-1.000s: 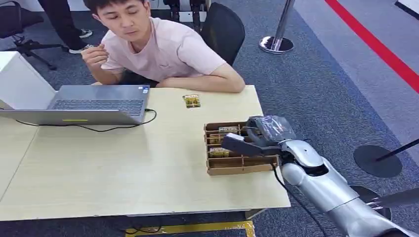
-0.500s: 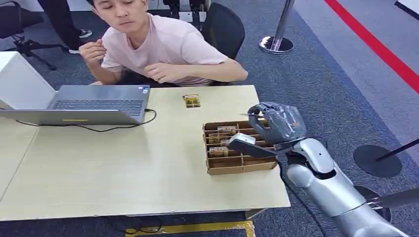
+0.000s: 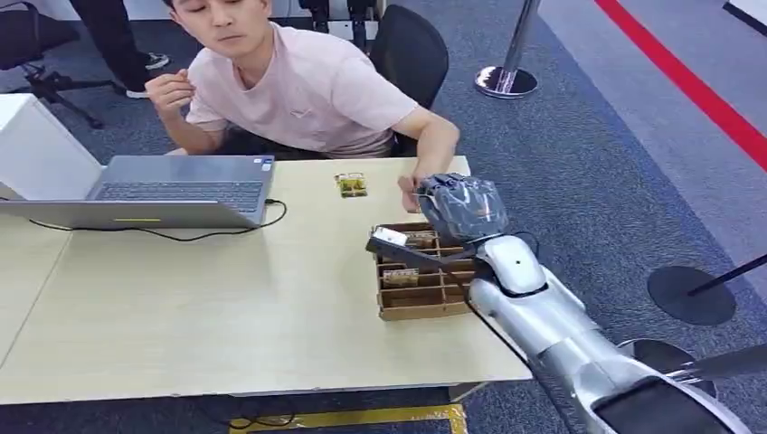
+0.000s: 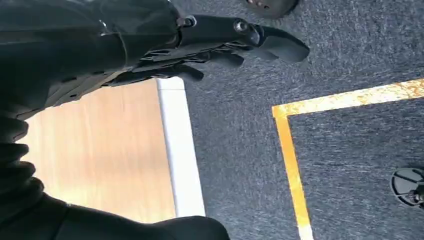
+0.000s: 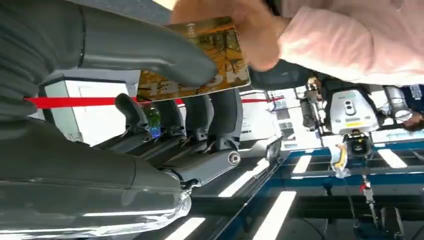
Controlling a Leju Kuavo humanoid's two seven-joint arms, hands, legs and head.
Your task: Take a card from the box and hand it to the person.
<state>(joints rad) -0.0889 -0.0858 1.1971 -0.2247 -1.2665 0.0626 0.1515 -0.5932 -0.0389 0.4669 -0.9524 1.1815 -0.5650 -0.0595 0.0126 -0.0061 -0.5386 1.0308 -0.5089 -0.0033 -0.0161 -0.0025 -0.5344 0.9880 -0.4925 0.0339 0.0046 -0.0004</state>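
Observation:
My right hand point(image 3: 457, 206) is raised above the brown divided cardboard box point(image 3: 425, 303), near the table's far right. In the right wrist view, this hand point(image 5: 100, 165) pinches a yellow picture card point(image 5: 200, 60) between thumb and fingers. The person's hand point(image 5: 235, 25) touches the card's far end. In the head view, that hand point(image 3: 411, 190) reaches from the seated person in a pink shirt point(image 3: 307, 86) up to my fingers. More cards point(image 3: 401, 278) stand in the box. My left hand point(image 4: 215, 45) hangs beside the table edge, holding nothing.
An open laptop point(image 3: 176, 190) with a black cable sits at the table's far left. A lone card point(image 3: 351, 184) lies on the table in front of the person. A black chair point(image 3: 411, 50) and a stanchion base point(image 3: 506, 81) stand behind.
My right hand rose out of the box and moved toward the person, carrying a card. The person stretched an arm across the table to meet it.

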